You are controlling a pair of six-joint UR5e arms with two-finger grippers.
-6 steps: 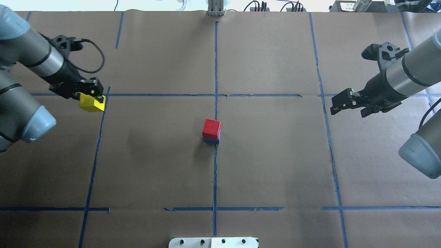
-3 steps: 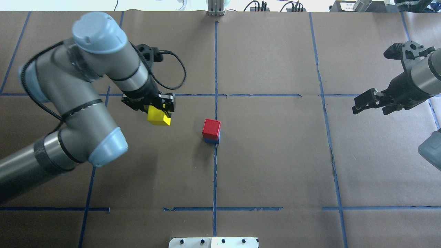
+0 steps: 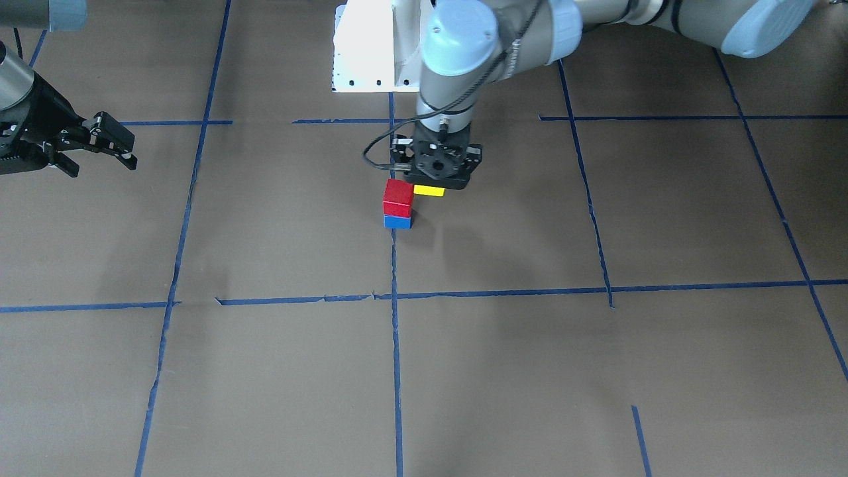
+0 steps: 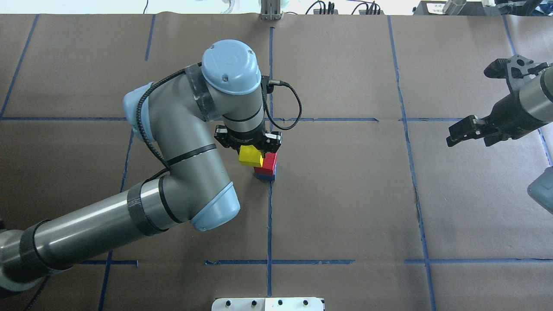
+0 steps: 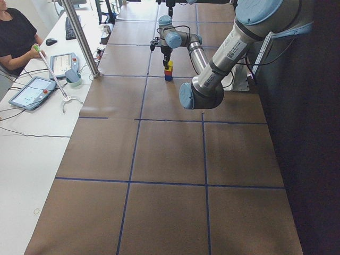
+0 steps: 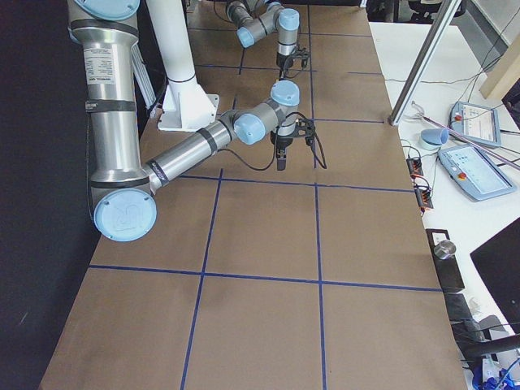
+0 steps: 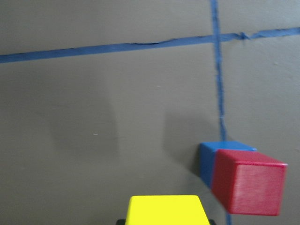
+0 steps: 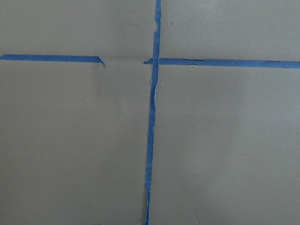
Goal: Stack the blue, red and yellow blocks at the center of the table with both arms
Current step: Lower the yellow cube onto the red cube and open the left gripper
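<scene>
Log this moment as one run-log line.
left gripper: shut on yellow block, beside red block | red block: on blue block | right gripper: open, empty, aside | pending: yellow block onto red block

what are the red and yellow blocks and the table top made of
The red block looks like painted wood, though plastic is possible: matte face, fine grainy texture, crisp edges. The yellow block seems the same kind: flat even colour, no gloss. The table seems covered in brown paper: matte, faintly creased, marked with blue tape lines.
</scene>
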